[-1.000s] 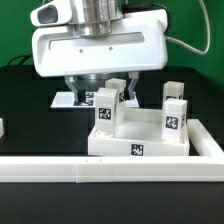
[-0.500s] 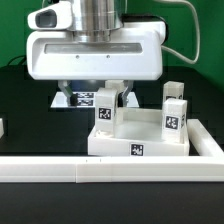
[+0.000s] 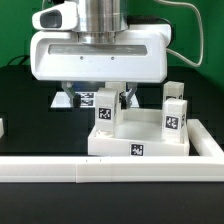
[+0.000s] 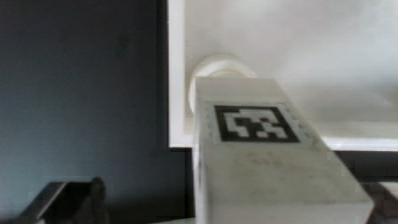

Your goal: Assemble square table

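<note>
The white square table slab (image 3: 160,137) lies on the black table with a tag on its near side. Four tagged white legs stand upright on it: two on the exterior view's left (image 3: 105,112) and two on the right (image 3: 176,116) (image 3: 172,92). My gripper (image 3: 100,97) hangs over the near left leg with a finger on each side of it. In the wrist view that leg (image 4: 267,150) fills the middle. One dark finger (image 4: 71,200) stands apart from it, so the jaws look open. The slab (image 4: 329,50) lies behind.
The long white L-shaped border rail (image 3: 100,168) runs along the front and up the exterior view's right. The marker board (image 3: 66,100) lies behind the gripper. A small white part (image 3: 2,127) sits at the left edge.
The gripper hand has turned from a slight tilt to square-on over the near left leg. The legs and slab have not moved.
</note>
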`<state>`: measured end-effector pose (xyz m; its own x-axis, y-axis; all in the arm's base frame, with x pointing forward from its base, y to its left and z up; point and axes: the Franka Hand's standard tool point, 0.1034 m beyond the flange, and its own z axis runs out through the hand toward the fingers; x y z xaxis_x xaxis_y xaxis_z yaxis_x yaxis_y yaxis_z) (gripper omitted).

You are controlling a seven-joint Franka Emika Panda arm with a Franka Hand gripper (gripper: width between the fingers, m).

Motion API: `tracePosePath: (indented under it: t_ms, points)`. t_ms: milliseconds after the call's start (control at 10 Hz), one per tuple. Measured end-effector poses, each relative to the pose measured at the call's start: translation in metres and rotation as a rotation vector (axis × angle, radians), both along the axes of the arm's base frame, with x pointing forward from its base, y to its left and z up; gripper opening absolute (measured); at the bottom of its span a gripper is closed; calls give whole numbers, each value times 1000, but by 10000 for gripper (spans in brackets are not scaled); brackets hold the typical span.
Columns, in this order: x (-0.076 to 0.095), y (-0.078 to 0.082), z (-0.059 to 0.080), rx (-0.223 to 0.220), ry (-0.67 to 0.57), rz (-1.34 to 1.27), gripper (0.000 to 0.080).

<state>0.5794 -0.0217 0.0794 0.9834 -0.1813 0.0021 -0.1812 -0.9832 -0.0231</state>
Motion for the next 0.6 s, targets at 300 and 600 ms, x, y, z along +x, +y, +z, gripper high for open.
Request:
tracePosePath:
  t_ms: [300,600]
  points:
    - [-5,-1,-3,-1,5,-13,649]
    - [-3,4,-2,1,2,-16,287]
